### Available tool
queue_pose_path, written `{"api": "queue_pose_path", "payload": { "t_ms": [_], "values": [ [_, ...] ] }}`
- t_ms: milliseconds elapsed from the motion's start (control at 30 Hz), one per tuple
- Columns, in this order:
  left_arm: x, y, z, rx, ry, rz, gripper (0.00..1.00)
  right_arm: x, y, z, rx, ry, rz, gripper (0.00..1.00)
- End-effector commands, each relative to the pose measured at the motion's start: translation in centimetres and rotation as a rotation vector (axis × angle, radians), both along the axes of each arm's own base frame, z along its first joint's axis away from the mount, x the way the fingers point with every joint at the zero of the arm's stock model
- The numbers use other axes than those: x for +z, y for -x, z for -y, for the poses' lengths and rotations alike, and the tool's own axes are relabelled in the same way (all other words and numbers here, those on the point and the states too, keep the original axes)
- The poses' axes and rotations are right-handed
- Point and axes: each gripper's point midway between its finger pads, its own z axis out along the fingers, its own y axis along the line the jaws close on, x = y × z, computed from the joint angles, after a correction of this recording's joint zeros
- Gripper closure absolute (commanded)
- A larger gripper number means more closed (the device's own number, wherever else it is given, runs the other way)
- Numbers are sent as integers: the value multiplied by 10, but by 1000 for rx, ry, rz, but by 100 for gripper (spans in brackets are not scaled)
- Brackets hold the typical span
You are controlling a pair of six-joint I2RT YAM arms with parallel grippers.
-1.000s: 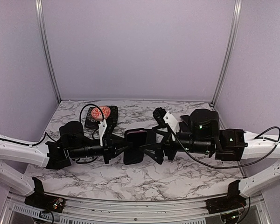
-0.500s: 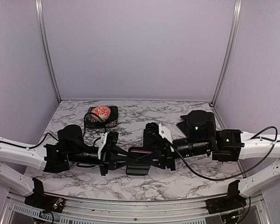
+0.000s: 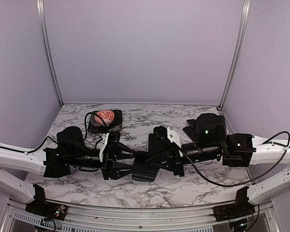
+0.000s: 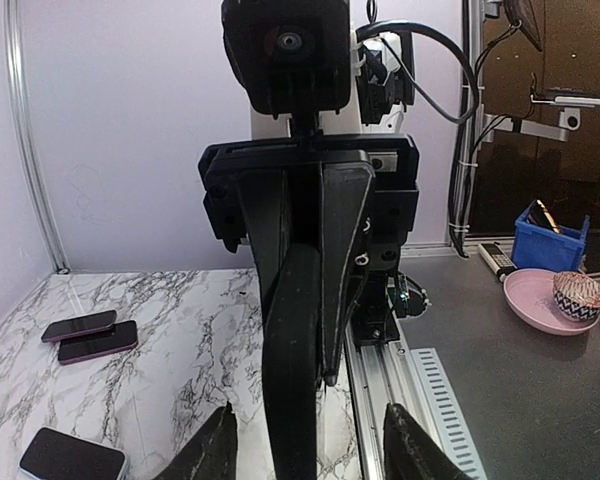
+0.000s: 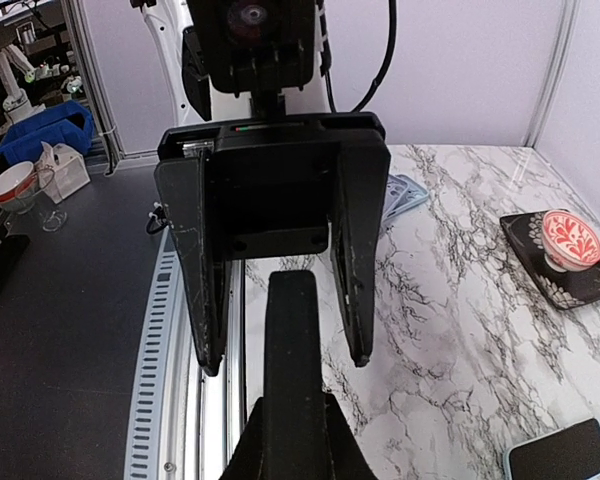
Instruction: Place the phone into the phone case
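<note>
Two grippers meet over the middle of the table's near edge, with the phone (image 5: 292,330) between them. It is a dark flat slab, seen edge-on in both wrist views and held up off the marble. I cannot tell whether it already wears a case.

The right gripper (image 5: 292,440) is clamped on one end of it, fingers tight against both faces. The left gripper (image 4: 308,420) stands spread, its fingers either side of the other end and touching neither face.

Just beyond them a pale-rimmed slab (image 5: 565,455), possibly the case, lies flat on the table (image 3: 183,191). Toward the far right corner two dark phones (image 4: 85,335) lie side by side. By the far edge, toward the left corner, a red patterned cup (image 3: 105,116) sits on a dark saucer (image 3: 117,121).

The danger, as I judge it, is that the phone hangs from a single pinch at one end.
- If that hold is shallow, the slab could pivot or slip. It would drop onto the marble, or past the near edge onto the rail.
- The left fingers straddle it closely, so drawing back at a slant could knock it loose.
- If the phone then meets the case crooked, it could jam at a corner.
</note>
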Motion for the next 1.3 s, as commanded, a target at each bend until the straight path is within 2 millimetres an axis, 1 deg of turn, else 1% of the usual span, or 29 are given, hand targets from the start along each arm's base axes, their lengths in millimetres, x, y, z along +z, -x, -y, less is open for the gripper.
{"api": "queue_pose_path", "payload": {
  "t_ms": [0, 33, 67, 100, 133, 167, 267, 300, 367, 400, 467, 500, 533, 567, 600, 667, 800, 833, 867, 933, 1000, 1033, 1100, 1233, 1267],
  "values": [
    [3, -3, 3, 21, -10, 5, 44, 57, -1, 2, -6, -143, 66, 100],
    [-3, -4, 5, 20, -28, 2, 39, 60, 0, 1, 3, -150, 68, 100],
    [-8, -4, 7, 20, -41, 0, 38, 63, 1, 0, 13, -155, 69, 100],
    [-13, -5, 9, 23, -53, -1, 38, 66, 2, -1, 23, -158, 73, 100],
    [-15, -7, 11, 28, -60, -1, 41, 69, 4, -2, 33, -160, 75, 100],
    [-17, -8, 13, 32, -67, -2, 48, 70, 5, -3, 42, -161, 77, 100],
    [-11, -10, 16, 34, -60, 7, 88, 70, 6, -5, 54, -151, 73, 100],
    [-10, -10, 16, 37, -57, 10, 99, 69, 6, -5, 54, -148, 70, 100],
    [-4, -11, 14, 50, -44, 16, 100, 68, 3, -4, 34, -147, 65, 100],
    [-1, -12, 12, 61, -37, 17, 100, 68, 0, -2, 9, -150, 67, 93],
    [7, -13, 8, 77, -17, 22, 100, 65, -6, 5, -39, -155, 71, 60],
    [10, -13, 6, 78, -7, 27, 100, 62, -9, 9, -60, -159, 77, 52],
    [12, -11, 5, 73, 1, 31, 100, 58, -11, 14, -80, -166, 81, 47],
    [14, -10, 4, 68, 7, 34, 100, 61, -13, 18, -97, -197, 88, 46],
    [14, -10, 4, 67, 9, 32, 100, 64, -13, 23, -105, -222, 93, 47],
    [13, -10, 4, 70, 5, 24, 100, 63, -13, 27, -109, -232, 89, 50],
    [14, -9, 5, 58, 7, 22, 100, 58, -16, 28, -132, -215, 74, 52],
    [13, -9, 6, 58, 6, 20, 100, 57, -16, 27, -132, -211, 71, 56],
    [13, -9, 6, 58, 6, 20, 100, 57, -15, 26, -128, -211, 68, 62],
    [14, -9, 5, 58, 8, 18, 100, 57, -13, 24, -111, -209, 63, 76],
    [14, -8, 4, 60, 9, 18, 100, 56, -13, 23, -107, -203, 65, 96],
    [15, -9, 4, 63, 12, 20, 100, 54, -14, 23, -114, -195, 65, 100],
    [16, -10, 3, 70, 14, 23, 100, 52, -16, 24, -126, -185, 66, 100],
    [17, -10, 3, 71, 17, 19, 100, 57, -17, 27, -136, -202, 71, 100],
    [19, -10, 2, 72, 22, 18, 100, 58, -19, 27, -146, -204, 69, 88]
  ]
}}
